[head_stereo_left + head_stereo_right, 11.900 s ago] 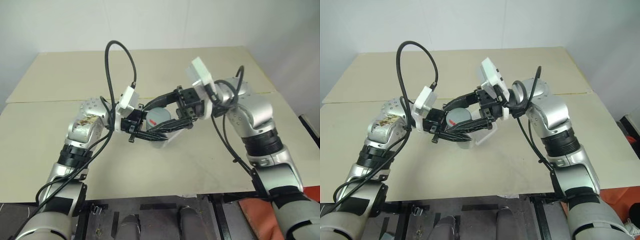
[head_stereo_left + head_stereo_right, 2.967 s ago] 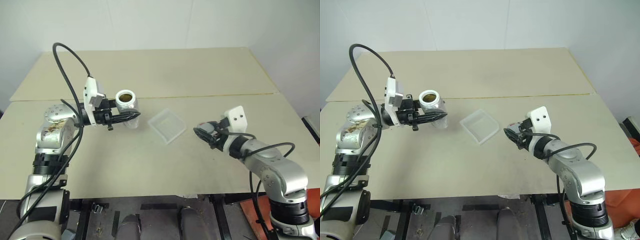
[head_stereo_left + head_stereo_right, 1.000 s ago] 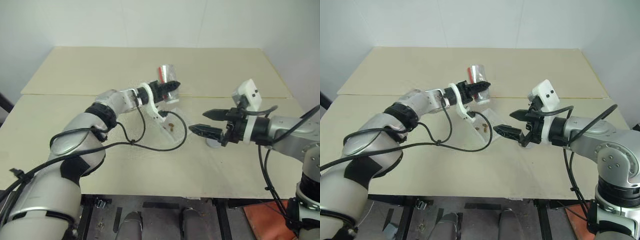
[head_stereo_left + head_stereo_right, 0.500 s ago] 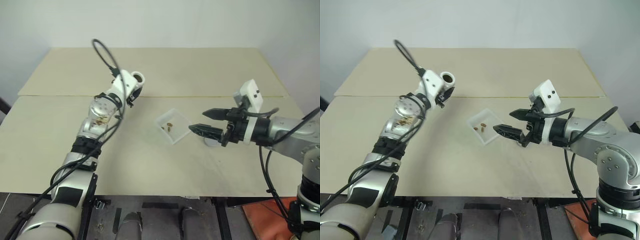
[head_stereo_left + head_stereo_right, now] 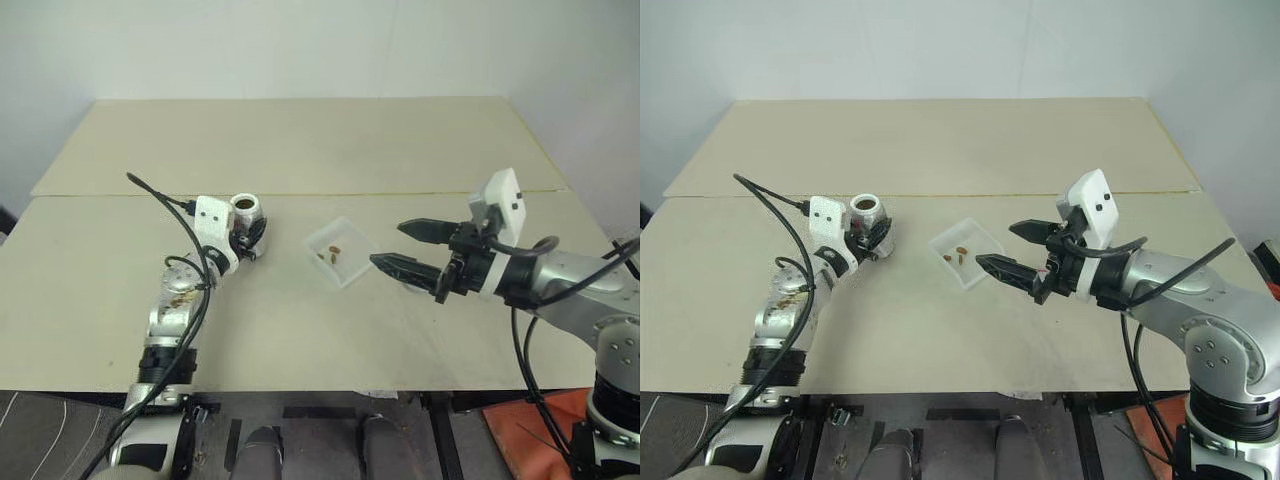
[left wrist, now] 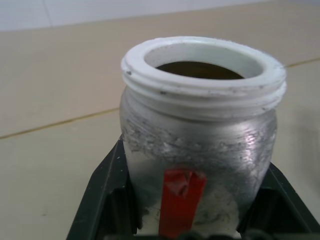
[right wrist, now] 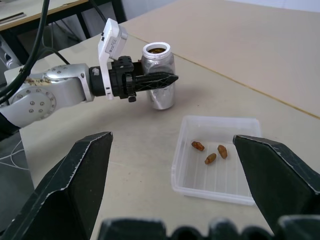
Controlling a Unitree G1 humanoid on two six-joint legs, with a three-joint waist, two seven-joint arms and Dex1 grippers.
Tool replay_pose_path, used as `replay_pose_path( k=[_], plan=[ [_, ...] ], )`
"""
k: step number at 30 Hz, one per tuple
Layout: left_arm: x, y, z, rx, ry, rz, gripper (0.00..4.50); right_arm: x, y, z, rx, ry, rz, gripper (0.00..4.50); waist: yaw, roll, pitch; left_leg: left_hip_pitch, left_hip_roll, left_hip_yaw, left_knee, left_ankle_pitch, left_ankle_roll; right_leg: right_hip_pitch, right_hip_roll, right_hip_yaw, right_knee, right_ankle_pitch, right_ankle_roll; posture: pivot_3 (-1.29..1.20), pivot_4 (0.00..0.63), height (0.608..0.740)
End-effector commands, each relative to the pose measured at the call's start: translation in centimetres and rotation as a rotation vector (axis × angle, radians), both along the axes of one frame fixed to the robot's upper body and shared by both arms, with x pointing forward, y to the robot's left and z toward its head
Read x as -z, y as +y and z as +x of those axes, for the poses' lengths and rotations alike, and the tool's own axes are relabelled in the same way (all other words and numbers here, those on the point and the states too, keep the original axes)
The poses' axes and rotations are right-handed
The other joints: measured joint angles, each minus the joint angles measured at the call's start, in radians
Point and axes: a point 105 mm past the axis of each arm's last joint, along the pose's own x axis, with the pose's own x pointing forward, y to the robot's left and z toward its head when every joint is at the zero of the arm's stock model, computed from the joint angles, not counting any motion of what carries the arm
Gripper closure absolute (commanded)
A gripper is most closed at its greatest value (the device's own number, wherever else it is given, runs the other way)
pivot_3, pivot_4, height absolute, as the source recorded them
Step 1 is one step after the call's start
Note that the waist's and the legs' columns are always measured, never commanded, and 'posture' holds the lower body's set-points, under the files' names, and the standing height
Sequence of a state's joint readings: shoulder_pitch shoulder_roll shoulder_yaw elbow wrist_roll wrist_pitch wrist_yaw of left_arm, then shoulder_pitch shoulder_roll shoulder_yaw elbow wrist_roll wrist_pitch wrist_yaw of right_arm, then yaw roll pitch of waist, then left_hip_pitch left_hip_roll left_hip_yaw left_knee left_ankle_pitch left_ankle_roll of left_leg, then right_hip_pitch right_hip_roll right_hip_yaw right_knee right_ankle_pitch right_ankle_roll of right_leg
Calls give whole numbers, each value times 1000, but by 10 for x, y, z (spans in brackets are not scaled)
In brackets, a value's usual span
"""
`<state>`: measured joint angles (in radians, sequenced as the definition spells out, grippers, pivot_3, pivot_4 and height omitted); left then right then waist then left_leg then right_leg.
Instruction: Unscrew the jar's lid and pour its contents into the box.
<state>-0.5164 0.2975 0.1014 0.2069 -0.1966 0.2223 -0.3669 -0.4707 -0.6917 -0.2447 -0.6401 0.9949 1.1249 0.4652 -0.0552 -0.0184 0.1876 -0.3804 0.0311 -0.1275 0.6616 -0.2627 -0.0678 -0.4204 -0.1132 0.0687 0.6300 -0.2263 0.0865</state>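
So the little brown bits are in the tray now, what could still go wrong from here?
The left hand grips the open jar upright at the table; letting go clumsily might tip it, and anything left inside could spill out.

The right hand hangs open just beside the light box holding the brown bits; a careless sweep might knock the tray and scatter them.

The lid lies right under that arm, easy to bump.

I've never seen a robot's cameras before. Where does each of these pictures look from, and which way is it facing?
Left and right eye views: on the head, looking forward and down at the table; both arms show.
Left wrist view: on the left arm, looking along its end effector at the open jar it clamps; black fingers show.
Right wrist view: on the right arm, looking between its spread fingers at the box, the brown bits, and the left end effector.
All share the jar.
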Motion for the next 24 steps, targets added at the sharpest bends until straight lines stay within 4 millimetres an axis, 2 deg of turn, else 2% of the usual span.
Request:
replay_pose_path(
  k=[1, 8, 13, 17, 21, 24],
  plan=[
    [-5, 2, -3, -4, -36, -9, 2228, -8, 5, -5, -24, -51, 24, 1, 1, 0, 0, 0, 0, 0, 0, 0, 0, 0, 0, 0, 0, 0, 0, 0, 150, 740],
    [0, 5, -12, 11, -7, 17, 6, -3, 9, -3, -34, -41, 6, 0, 0, 0, 0, 0, 0, 0, 0, 0, 0, 0, 0, 0, 0, 0, 0, 0, 150, 740],
    [-2, 16, -32, 55, 50, 90, 6, -2, 7, -2, -27, -40, -16, 0, -3, 0, 0, 0, 0, 0, 0, 0, 0, 0, 0, 0, 0, 0, 0, 0, 150, 740],
    [-7, 28, -54, 86, 109, 142, 6, 11, -4, -2, 18, -24, -106, 0, -3, 0, 0, 0, 0, 0, 0, 0, 1, 0, 0, 0, 0, 0, 0, 0, 150, 740],
    [-23, 37, -90, 271, 109, 177, 6, 19, -18, -6, 30, -30, -166, 0, -2, 0, 0, -1, 1, 0, -1, -1, 1, -1, 0, 0, 0, 0, 0, 0, 150, 740],
    [-39, 50, -107, 363, 63, 275, 6, 23, -26, -9, 18, -42, -218, 0, 1, 0, 0, 1, 1, 1, -1, -1, 1, -1, 0, 0, -2, -1, -1, 0, 150, 740]
  ],
)
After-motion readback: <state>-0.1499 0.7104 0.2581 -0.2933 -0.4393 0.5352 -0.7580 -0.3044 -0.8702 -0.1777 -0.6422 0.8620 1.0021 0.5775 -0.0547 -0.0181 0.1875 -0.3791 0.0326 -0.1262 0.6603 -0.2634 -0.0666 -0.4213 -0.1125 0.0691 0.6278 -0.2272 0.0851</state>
